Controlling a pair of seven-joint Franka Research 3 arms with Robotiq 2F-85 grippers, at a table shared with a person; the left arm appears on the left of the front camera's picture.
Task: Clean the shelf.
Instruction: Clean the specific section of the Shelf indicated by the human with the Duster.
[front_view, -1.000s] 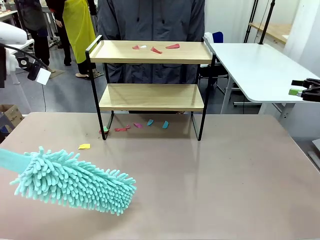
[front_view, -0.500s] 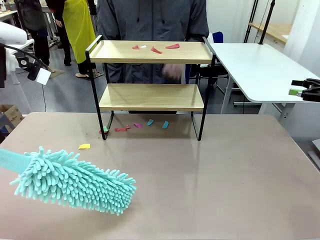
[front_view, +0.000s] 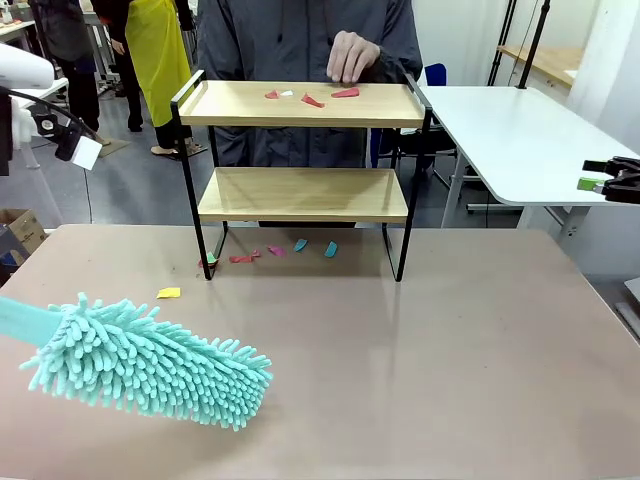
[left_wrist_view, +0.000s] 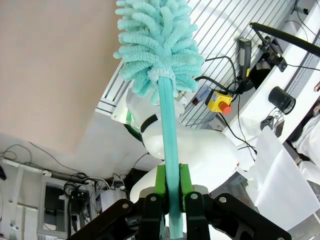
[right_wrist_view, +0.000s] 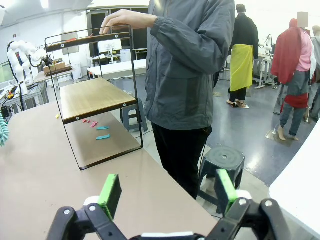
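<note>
A: Placement of the shelf (front_view: 300, 193)?

B: Stood at 12 o'clock on the brown table (front_view: 450, 350), near the far edge. Bore coloured scraps (front_view: 312, 98) on the top board, with a person's hand (front_view: 352, 55) just above them; further scraps (front_view: 300, 246) on the table beneath.

A: Grippers?

B: Clamped on the teal duster (front_view: 150, 362) by its handle, at 8 o'clock: left gripper (left_wrist_view: 170, 175). Held wide apart, empty, at 3 o'clock: right gripper (right_wrist_view: 167, 192).

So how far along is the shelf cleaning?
Barely begun. The lower board looks bare. In hand: left gripper clamps the duster, well short of the shelf. Left: scraps on the top board, more on the table underneath.
</note>
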